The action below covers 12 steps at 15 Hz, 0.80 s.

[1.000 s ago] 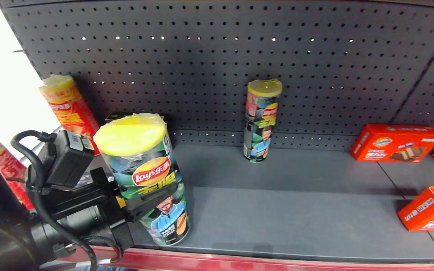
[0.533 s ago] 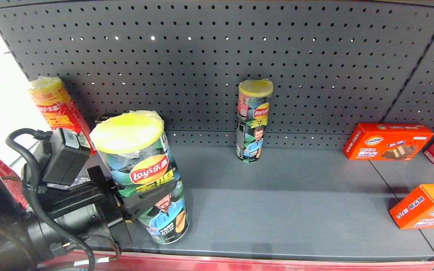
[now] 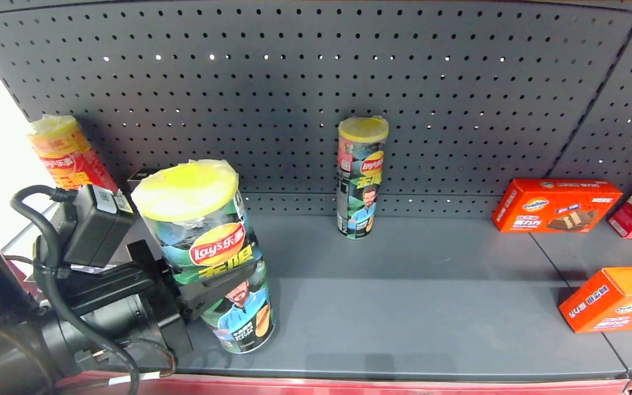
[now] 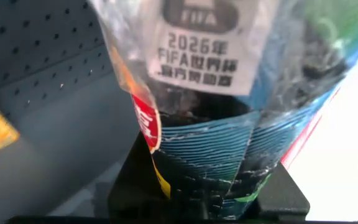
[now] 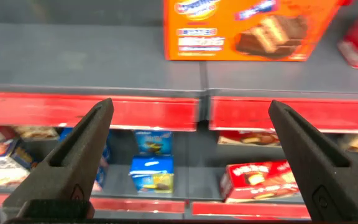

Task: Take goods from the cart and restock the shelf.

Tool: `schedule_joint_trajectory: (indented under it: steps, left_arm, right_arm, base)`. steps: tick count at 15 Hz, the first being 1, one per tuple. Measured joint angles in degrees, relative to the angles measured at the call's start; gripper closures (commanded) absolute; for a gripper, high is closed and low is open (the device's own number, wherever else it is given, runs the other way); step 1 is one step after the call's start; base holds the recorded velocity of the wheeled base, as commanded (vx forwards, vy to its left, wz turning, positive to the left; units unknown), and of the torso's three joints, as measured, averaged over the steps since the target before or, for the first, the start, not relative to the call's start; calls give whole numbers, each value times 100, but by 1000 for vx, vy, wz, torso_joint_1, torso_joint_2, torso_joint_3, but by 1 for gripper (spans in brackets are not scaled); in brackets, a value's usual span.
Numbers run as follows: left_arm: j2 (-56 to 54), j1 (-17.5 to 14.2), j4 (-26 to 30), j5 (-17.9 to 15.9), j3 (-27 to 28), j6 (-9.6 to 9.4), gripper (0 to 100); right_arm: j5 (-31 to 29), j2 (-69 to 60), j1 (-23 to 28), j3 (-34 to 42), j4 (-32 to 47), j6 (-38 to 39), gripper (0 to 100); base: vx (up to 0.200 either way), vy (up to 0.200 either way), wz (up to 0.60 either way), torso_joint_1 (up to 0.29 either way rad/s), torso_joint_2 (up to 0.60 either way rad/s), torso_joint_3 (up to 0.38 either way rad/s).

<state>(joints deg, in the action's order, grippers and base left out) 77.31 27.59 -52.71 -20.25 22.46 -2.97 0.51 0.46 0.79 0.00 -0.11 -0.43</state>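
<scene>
Since a second ago my head view has swung, sliding everything leftward in frame; my left gripper (image 3: 209,288) still pinches the chip can (image 3: 206,241) at lower left. It stands near upright, long axis vertical, yellow lid up, green-blue wrapper, base at the grey shelf (image 3: 404,307) front. Dark pegboard (image 3: 349,82) behind. My right gripper (image 5: 190,106) is spread.

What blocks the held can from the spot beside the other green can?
Nothing visible. The left gripper holds the can near the shelf's front edge; bare shelf lies between it and the back can.
</scene>
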Motion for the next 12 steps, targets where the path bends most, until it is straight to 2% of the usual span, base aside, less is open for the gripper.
schedule_joint_trajectory:
  steps: [10, 12]
  left_arm:
    - [-55, -375, -28, 30, -88, 9, 100]
    - [-61, -417, -39, 16, -77, 7, 100]
  right_arm:
    - [63, 9, -2, -10, -18, -85, 0]
    - [158, 238, -38, -399, -194, -46, 0]
  base:
    - [0, 0, 0, 0, 0, 0]
    - [0, 0, 0, 0, 0, 0]
